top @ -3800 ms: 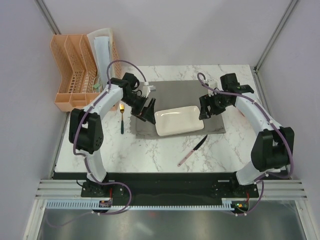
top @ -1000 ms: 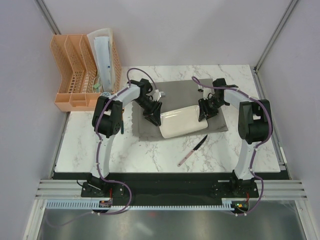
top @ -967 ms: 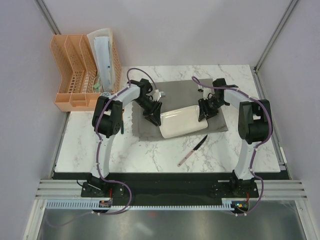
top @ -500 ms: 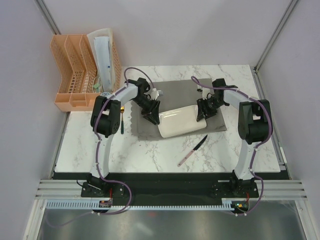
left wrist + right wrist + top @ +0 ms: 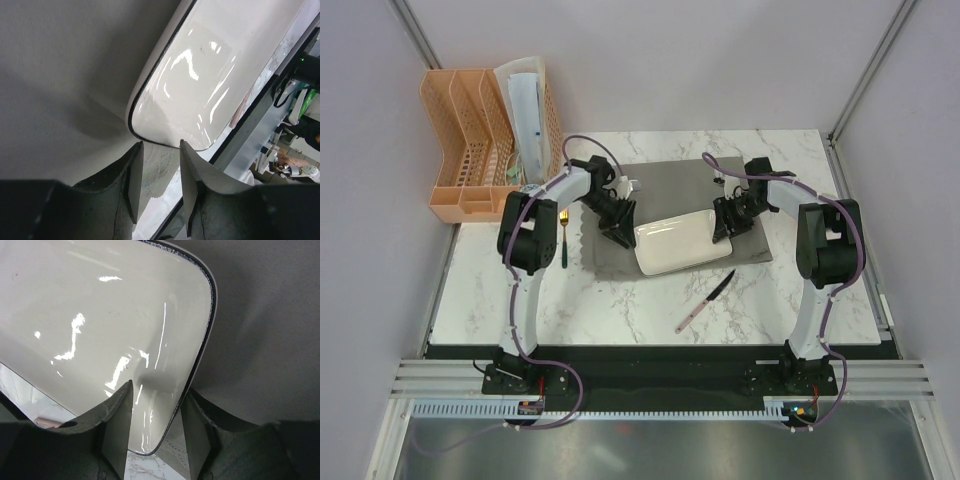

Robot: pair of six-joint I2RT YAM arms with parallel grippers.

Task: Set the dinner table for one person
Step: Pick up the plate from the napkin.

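A white rectangular plate lies on the grey placemat on the marble dinner table. My left gripper stands open just off the plate's left end. In the left wrist view the plate's corner lies just beyond the fingertips and nothing is between them. My right gripper is at the plate's right end. Its open jaws straddle the plate's rim, one finger over the plate and one outside it. A pink-handled knife lies in front of the mat. A gold fork lies left of it.
An orange plastic rack holding a white item stands off the table's far left corner. Grey walls enclose the table on three sides. Both arms bend inward over the placemat.
The left gripper has drawn back leftward from the plate's end, uncovering the fork. The plate sits slightly further left. The right jaws have widened a little at the rim.
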